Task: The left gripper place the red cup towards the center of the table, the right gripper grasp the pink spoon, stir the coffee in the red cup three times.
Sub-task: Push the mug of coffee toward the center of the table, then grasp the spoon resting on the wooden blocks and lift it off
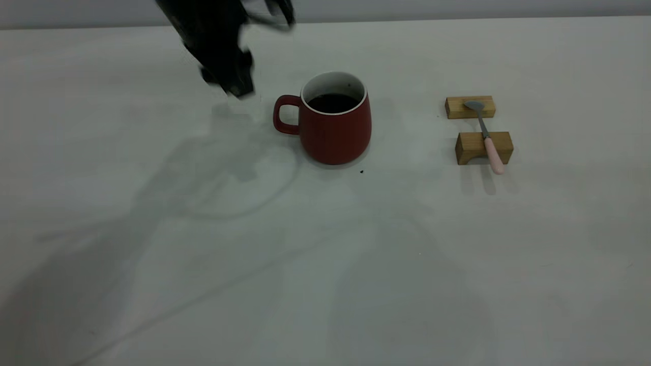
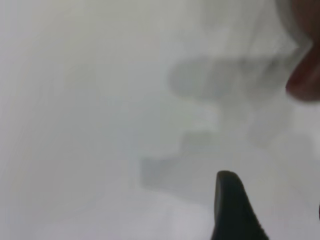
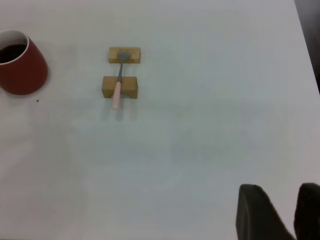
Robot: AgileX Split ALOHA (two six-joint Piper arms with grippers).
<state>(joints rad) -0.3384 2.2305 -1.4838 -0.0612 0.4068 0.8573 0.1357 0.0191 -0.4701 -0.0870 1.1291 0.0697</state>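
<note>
only the right wrist view shows the right hand (image 3: pixel 281 212), slightly parted, empty.

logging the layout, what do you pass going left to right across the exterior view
left claw → red cup, handle towards the claw, holding coffee → black speck → two wooden blocks with the pink spoon lying across them

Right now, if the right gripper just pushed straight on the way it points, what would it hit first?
Probably nothing but bare table. In its wrist view the right gripper is held high, with open tabletop ahead; the spoon on its blocks and the cup lie well off to one side. Depth is unclear.
</note>
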